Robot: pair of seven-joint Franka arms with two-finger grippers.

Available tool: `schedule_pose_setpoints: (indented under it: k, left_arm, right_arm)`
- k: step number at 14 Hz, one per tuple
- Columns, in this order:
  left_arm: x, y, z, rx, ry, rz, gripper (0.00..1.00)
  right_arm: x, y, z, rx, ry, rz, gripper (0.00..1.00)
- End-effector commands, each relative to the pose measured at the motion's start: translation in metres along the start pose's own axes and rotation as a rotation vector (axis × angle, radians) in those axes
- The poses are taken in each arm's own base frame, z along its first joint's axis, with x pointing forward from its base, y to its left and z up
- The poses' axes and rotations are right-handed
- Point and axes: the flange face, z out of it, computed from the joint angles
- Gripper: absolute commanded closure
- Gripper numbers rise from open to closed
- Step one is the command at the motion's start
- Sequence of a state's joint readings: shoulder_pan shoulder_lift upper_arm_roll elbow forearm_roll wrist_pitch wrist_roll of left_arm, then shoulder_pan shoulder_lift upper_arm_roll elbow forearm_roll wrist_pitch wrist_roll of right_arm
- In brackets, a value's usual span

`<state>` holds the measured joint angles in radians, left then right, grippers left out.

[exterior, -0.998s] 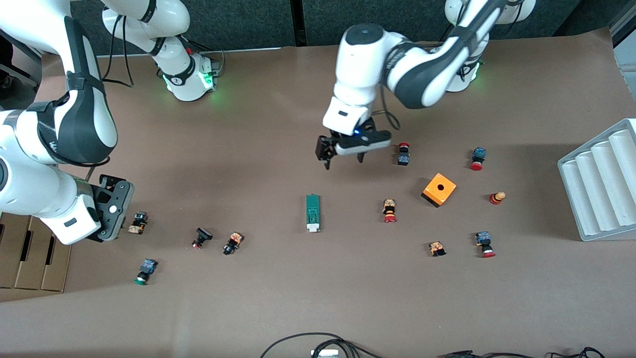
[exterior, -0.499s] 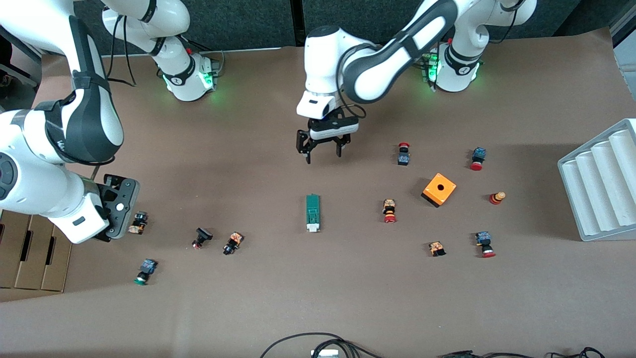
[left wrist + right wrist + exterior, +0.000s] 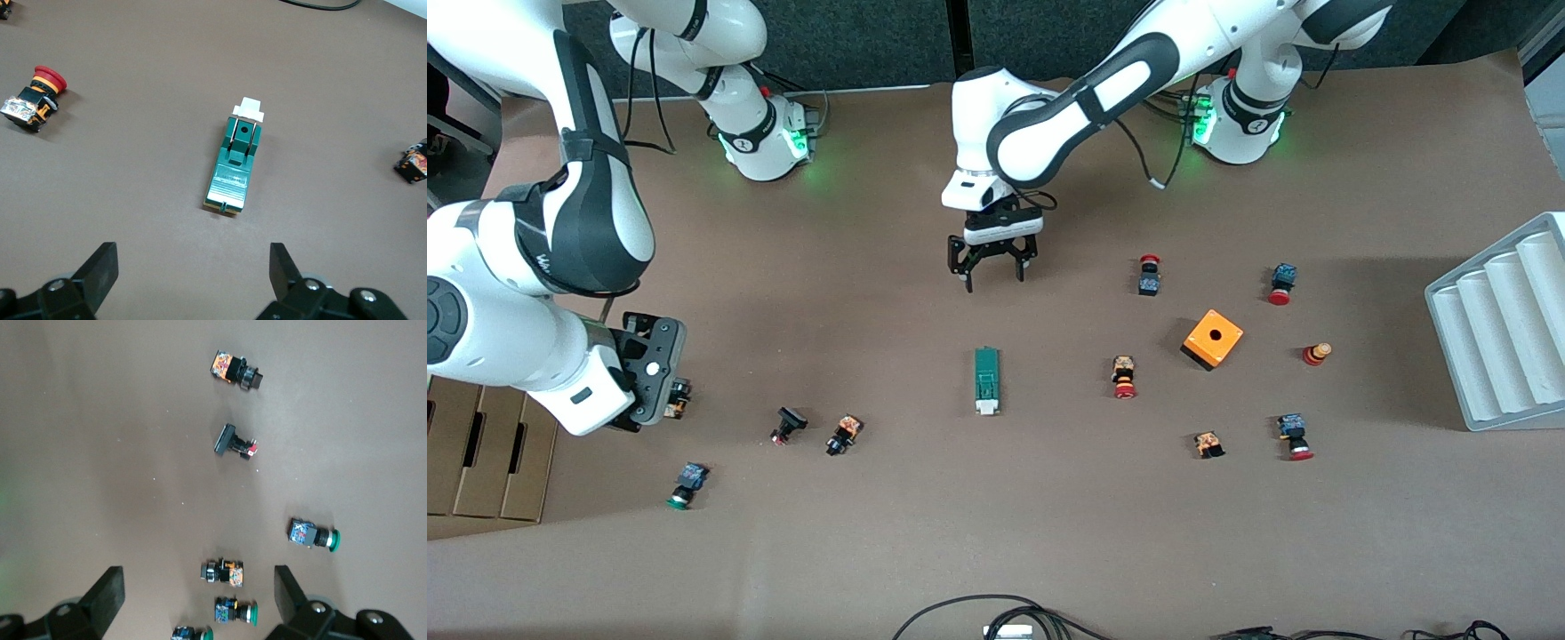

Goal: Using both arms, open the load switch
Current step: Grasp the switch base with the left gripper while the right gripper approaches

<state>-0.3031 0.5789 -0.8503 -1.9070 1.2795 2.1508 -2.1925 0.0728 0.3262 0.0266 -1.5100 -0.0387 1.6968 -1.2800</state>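
Over the last second the left end effector [image 3: 992, 268] swung in above bare table [image 3: 996, 533] at the load switch's [image 3: 986, 380] 12 o'clock, wide open, empty. The right end effector [image 3: 655, 372], also wide open and empty, crept closer, well apart. Judged: approach underway.

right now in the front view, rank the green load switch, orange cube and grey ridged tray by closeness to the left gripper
1. Dark-green load switch with white end, lying nearer the camera than the left gripper.
2. Orange cube with a hole, toward the left arm's end.
3. Grey ridged tray, at the table's edge.
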Motion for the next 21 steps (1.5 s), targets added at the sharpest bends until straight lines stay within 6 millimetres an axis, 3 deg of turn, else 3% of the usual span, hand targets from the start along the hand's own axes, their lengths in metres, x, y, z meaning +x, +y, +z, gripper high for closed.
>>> schedule_pose_setpoints:
  k: [1,7,11,15,17,18,21]
  left_arm:
    - [-0.019,0.008,0.012,0.003,0.065,0.006,0.0]
    - [-0.063,0.0,0.058,-0.025,0.193,0.118,0.02]
    - [-0.062,0.012,0.108,-0.066,0.304,0.218,0.03]
    - [-0.058,0.024,0.128,-0.074,0.317,0.239,0.0]
    - [-0.063,0.022,0.137,-0.067,0.312,0.237,0.0]
    - [-0.058,0.021,0.14,-0.072,0.331,0.247,0.04]
    - [-0.066,0.016,0.154,-0.097,0.376,0.275,0.21]
  right_arm:
    - [0.0,0.003,-0.004,-0.007,0.024,0.005,0.0]
    - [-0.005,0.008,-0.012,-0.056,0.043,0.006,0.0]
    - [0.008,0.008,-0.006,-0.01,0.173,0.039,0.0]
    - [0.026,0.022,0.009,-0.059,0.221,0.044,0.0]
    - [0.05,0.018,0.013,-0.065,0.216,0.008,0.0]
    - [0.055,0.021,0.012,-0.072,0.221,0.003,0.0]
    - [0.097,0.017,0.03,-0.06,0.213,-0.047,0.0]
